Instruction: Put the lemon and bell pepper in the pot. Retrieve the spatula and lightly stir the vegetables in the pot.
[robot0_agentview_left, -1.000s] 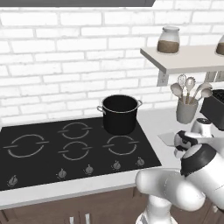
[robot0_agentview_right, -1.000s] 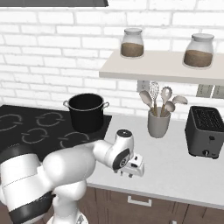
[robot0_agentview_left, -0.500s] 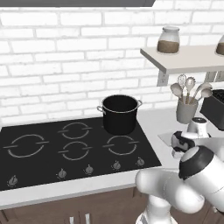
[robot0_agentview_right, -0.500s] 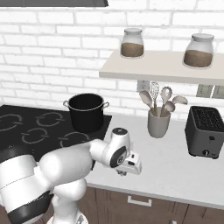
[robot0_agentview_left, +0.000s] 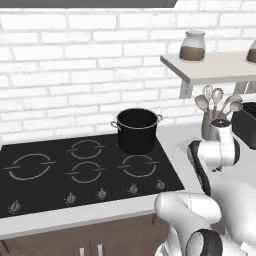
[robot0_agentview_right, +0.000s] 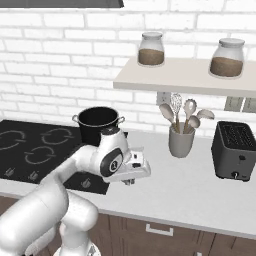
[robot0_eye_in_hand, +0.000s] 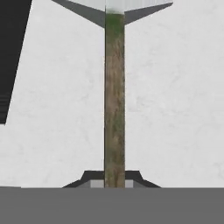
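1 pot (robot0_agentview_left: 137, 131) | 1 spatula (robot0_eye_in_hand: 114, 96) in claw (robot0_eye_in_hand: 114, 177) | 2 jars (robot0_agentview_right: 151, 49)

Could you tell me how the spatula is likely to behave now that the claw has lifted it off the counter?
The spatula looks like a straight wooden handle, so probably stiff and light. The claw grips it near one end, so the far blade end may droop or pivot. Held above the counter, it seems unlikely to roll.

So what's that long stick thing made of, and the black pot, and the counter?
The spatula handle looks like wood: brown, streaky grain with a greenish tint, matte. Its blade end looks pale grey, maybe metal or plastic; hard to tell. The pot seems to be dark coated metal, with shiny silvery handles. The counter looks like pale speckled stone, smooth.
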